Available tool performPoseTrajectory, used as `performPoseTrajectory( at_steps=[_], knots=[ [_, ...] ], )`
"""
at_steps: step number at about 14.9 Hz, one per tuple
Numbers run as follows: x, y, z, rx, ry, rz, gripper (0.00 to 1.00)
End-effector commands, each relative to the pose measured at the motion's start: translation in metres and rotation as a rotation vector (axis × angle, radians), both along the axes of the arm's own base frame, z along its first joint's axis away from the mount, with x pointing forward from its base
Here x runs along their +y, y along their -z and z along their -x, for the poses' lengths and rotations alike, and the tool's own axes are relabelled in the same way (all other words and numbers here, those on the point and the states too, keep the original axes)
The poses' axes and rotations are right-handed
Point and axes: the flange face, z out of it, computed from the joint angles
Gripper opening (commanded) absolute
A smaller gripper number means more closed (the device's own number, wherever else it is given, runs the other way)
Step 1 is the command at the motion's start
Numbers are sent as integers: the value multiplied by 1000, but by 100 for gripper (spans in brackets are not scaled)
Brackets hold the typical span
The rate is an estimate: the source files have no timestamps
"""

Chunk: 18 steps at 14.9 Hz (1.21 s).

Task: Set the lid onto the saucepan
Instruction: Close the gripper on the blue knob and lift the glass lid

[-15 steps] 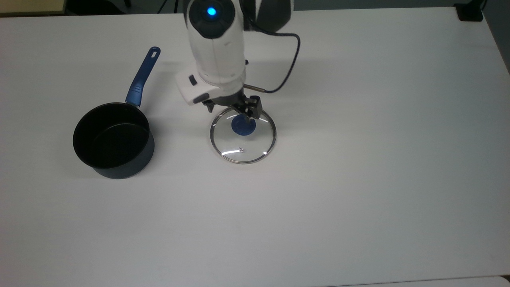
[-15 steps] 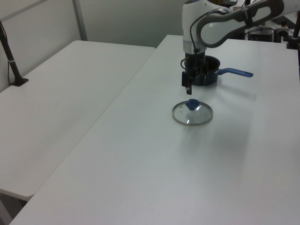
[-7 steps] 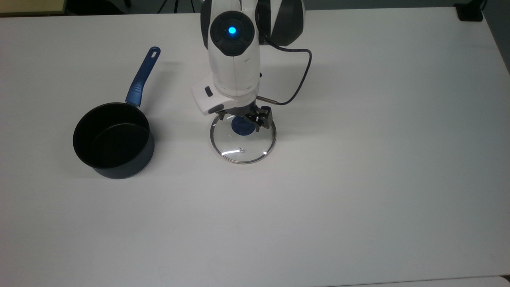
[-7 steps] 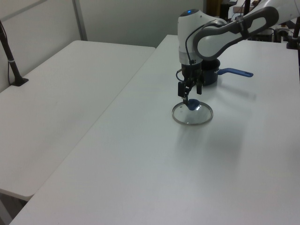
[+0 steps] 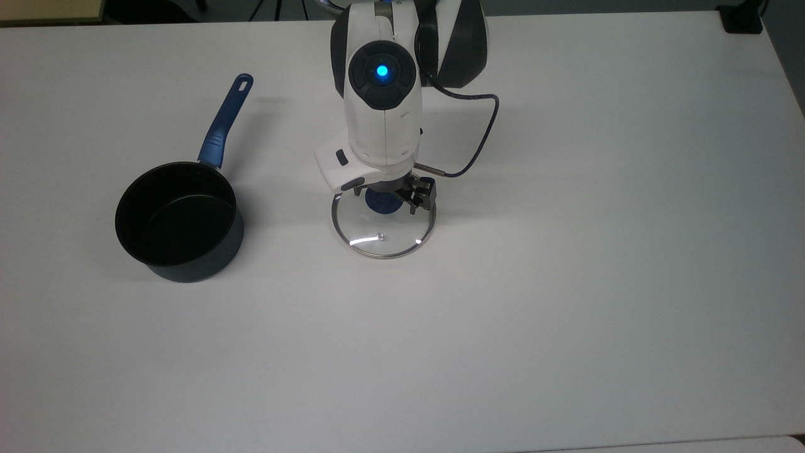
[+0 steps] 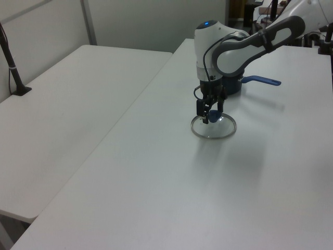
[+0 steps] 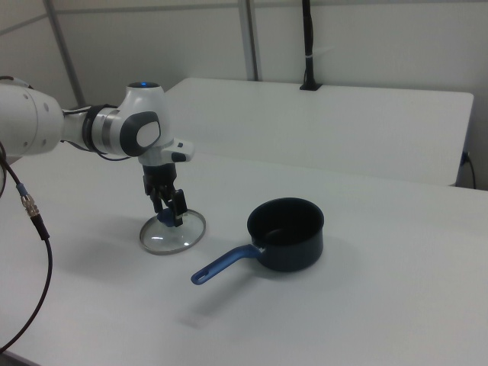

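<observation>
Over the last second the arm has descended, carrying the gripper (image 5: 391, 196) from above the lid (image 5: 383, 224) down to the level of the blue knob (image 5: 380, 202), while lid and saucepan (image 5: 178, 220) have kept their places. At the centre of the top view the white wrist housing covers much of the knob, with the dark fingers (image 5: 422, 195) spread to either side of it; in the left view the gripper (image 6: 209, 110) straddles the knob with its jaws apart, released and not yet clenched, and the right view shows the same at the gripper (image 7: 169, 210) over the lid (image 7: 173, 231). Whether the fingers touch the knob cannot be told. The lid lies flat on the white table (image 5: 566, 283), knob upward, its small steam hole (image 5: 380, 236) on the side toward the lower edge of the top view. The saucepan stands upright and uncovered at the left middle of the top view, well apart from the lid, its blue handle (image 5: 224, 121) pointing toward the upper edge. A dark cable (image 5: 478, 141) loops from the wrist on the top view's right.
</observation>
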Motion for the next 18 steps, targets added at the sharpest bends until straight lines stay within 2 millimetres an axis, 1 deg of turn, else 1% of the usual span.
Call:
performPoseTrajectory(
  at_steps=[1,2,4,6,7,8,10,12,13,14,18],
  knots=[
    [4,-3,1,-25,7,11,96],
    [4,-3,1,-26,8,12,92],
    [5,-5,1,-28,5,14,78],
    [6,-5,1,-25,3,15,68],
    [5,-6,2,-25,3,15,67],
    [5,-8,2,-28,3,14,64],
    [-1,-17,3,-12,4,13,61],
    [-7,-48,8,-25,3,6,61],
    [-11,-58,9,-21,0,5,61],
    [-22,-70,10,-7,12,1,61],
    [-40,-102,12,-25,38,-6,61]
  ],
)
